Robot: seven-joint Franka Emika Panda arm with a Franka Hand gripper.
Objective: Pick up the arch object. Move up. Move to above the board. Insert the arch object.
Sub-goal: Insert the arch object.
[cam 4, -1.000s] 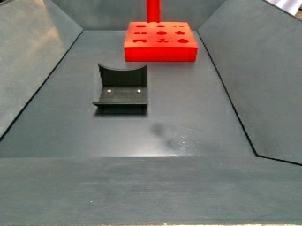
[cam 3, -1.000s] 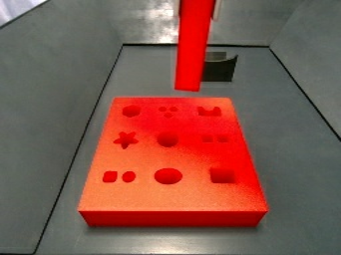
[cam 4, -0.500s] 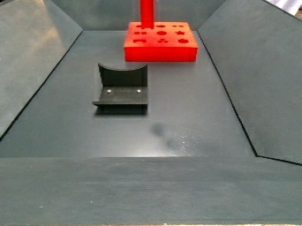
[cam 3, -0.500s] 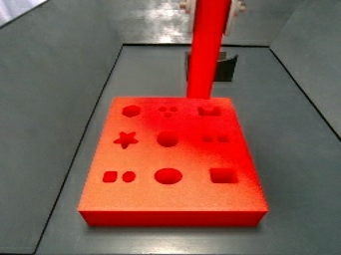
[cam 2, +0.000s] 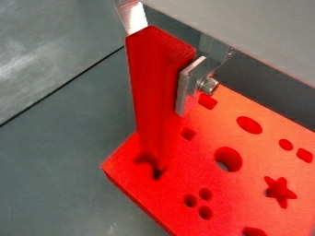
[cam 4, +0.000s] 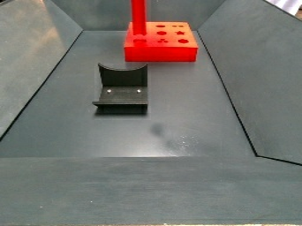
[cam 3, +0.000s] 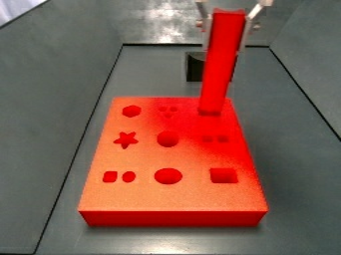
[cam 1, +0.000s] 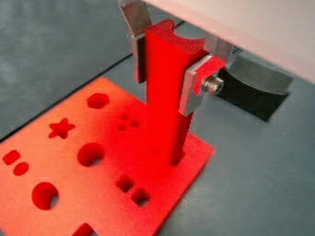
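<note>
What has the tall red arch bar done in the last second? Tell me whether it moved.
Yes. The tall bright red arch bar, gripped near its top by the claw, has come down onto the flat orange-red board; its lower end now meets the notched corner hole.

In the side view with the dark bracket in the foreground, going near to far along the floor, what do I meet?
Fixture → board, with the arch object standing upright at its near-left corner, top held by the pincer.

Arch object (cam 3: 220, 65) (upright) on board (cam 3: 170, 204)
</note>
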